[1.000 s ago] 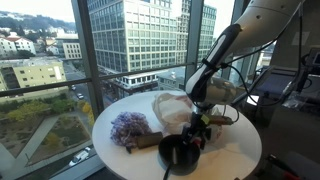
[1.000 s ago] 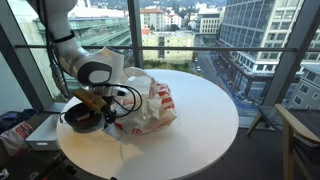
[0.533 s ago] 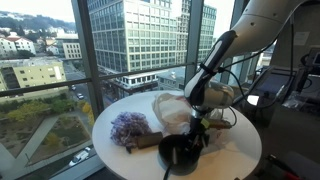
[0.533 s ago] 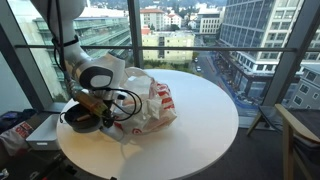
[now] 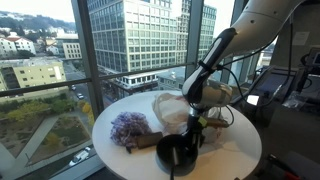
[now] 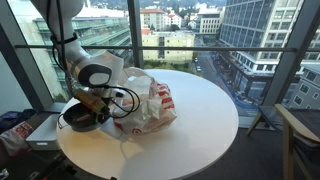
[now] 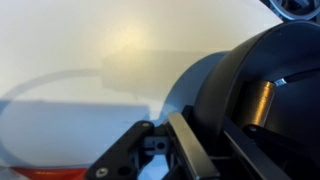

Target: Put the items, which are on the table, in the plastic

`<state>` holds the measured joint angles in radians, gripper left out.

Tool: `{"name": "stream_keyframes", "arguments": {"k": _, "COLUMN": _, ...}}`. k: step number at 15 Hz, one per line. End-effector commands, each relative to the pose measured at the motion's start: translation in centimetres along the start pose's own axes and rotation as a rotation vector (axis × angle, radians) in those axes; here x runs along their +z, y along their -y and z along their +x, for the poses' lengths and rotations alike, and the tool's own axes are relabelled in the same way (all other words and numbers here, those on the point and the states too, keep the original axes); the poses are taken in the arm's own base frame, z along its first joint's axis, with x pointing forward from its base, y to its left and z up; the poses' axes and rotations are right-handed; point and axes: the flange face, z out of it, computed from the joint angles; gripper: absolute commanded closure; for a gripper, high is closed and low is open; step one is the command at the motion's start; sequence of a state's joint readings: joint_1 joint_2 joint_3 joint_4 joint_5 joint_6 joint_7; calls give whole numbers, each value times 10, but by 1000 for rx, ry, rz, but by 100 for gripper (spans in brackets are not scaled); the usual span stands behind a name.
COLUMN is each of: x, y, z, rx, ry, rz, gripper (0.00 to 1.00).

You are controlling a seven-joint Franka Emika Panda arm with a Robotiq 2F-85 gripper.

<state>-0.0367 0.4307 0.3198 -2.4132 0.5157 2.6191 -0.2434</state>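
At the lower centre of an exterior view, the hand clamps the rim of the black bowl, which rests on the surface. The grasp step appears complete; next, lift toward the plastic bag.

On my screen the desk looks like a smooth white top with a soft sheen. The bowl is smooth and black with a dull gloss, and the pincer seems to be matt black hard plastic or metal, I can't tell which. The plastic bag is thin, translucent and crinkled, slightly shiny, while the cloth looks soft, matt and nubby.
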Motion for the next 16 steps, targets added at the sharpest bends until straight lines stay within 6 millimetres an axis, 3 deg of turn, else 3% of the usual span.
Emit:
{"name": "stream_keyframes", "arguments": {"k": 1, "x": -9, "y": 12, "z": -2, "rx": 1, "ry": 4, "rz": 42, "gripper": 90}}
{"name": "stream_keyframes", "arguments": {"k": 7, "x": -20, "y": 17, "z": -3, "rx": 45, "ry": 63, "rz": 127, "gripper": 90}}
{"name": "stream_keyframes", "arguments": {"k": 16, "x": -81, "y": 29, "z": -11, "rx": 59, "ry": -24, "rz": 187, "gripper": 90}}
